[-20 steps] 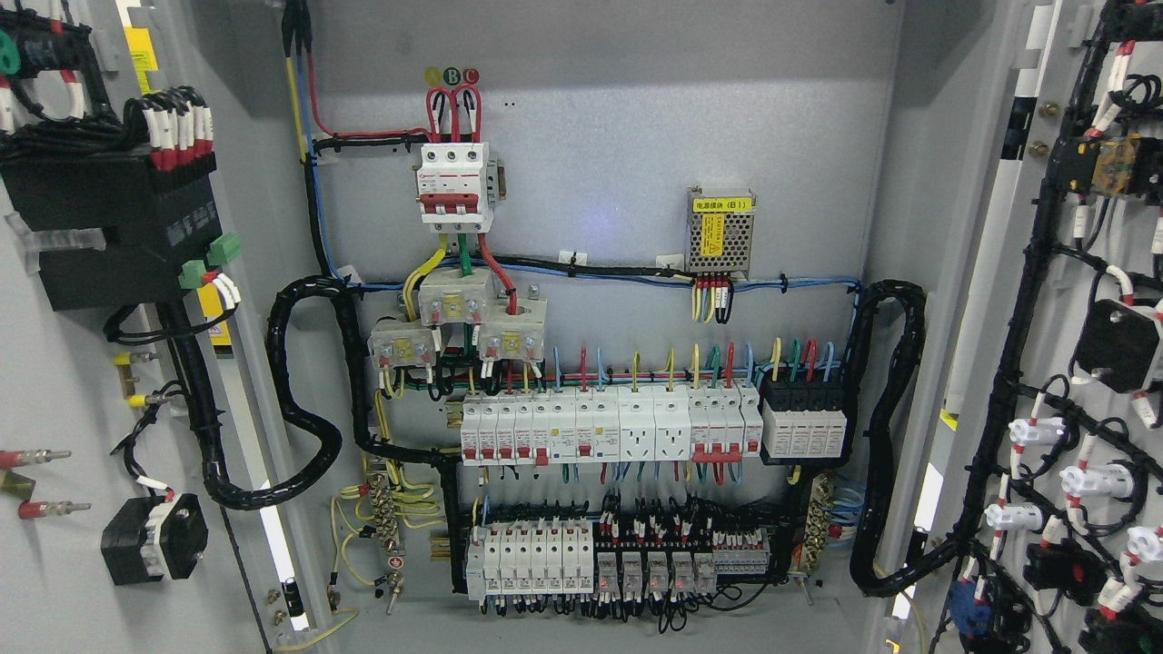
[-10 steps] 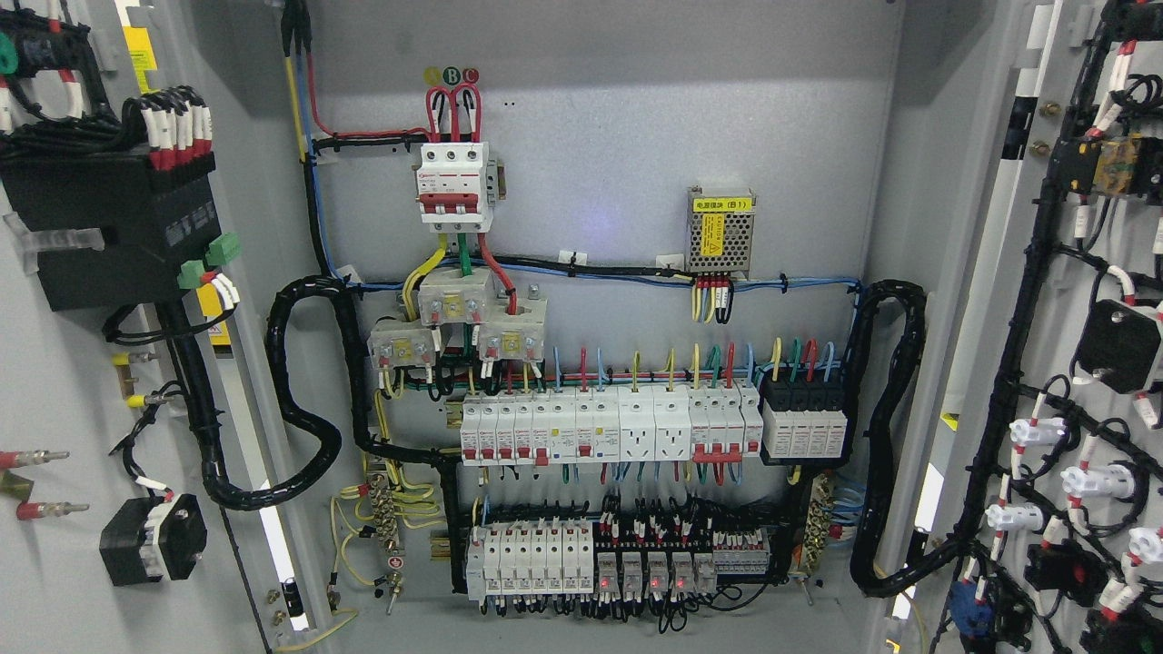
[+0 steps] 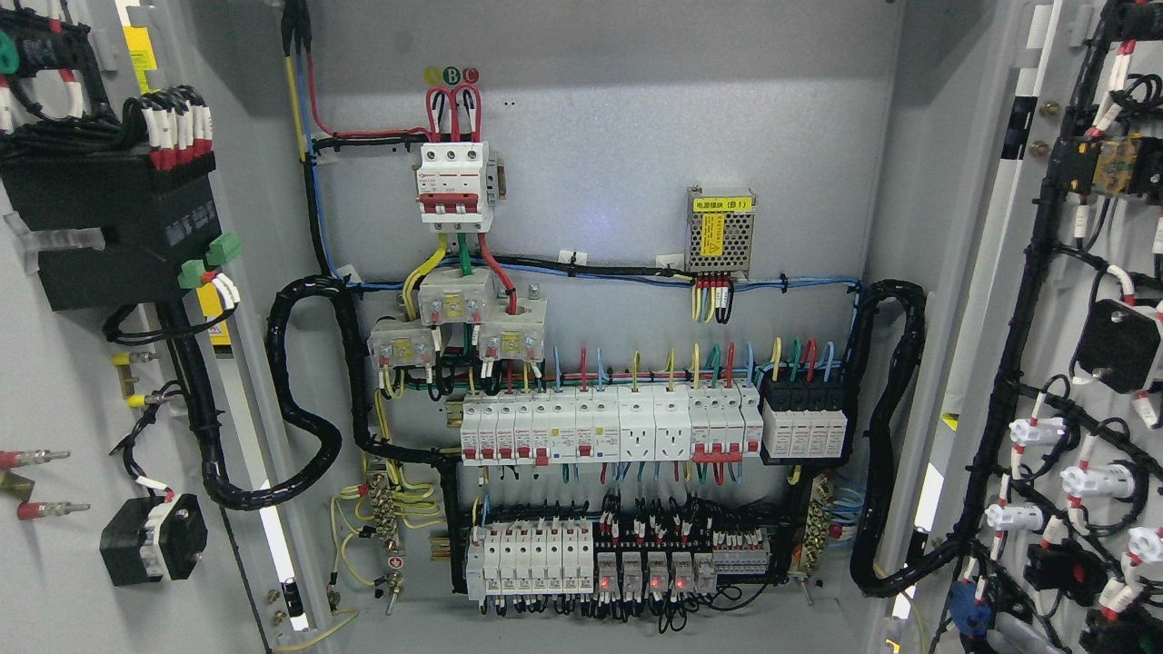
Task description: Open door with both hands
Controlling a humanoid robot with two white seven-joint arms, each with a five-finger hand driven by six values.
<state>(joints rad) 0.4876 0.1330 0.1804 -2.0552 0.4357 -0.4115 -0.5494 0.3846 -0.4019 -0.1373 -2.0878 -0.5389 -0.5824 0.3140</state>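
Hand state can't tell: sliver of maybe right hand [image 3: 1031,633] newly below right door [image 3: 1068,300]; left door [image 3: 54,381] also wide open, looks done.

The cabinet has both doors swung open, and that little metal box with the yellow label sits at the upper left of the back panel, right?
Not quite. The head view shows both doors open, the left door and the right door, but the metal box with the yellow label sits at the upper right of the back panel. The red-and-white breaker is at the upper left.
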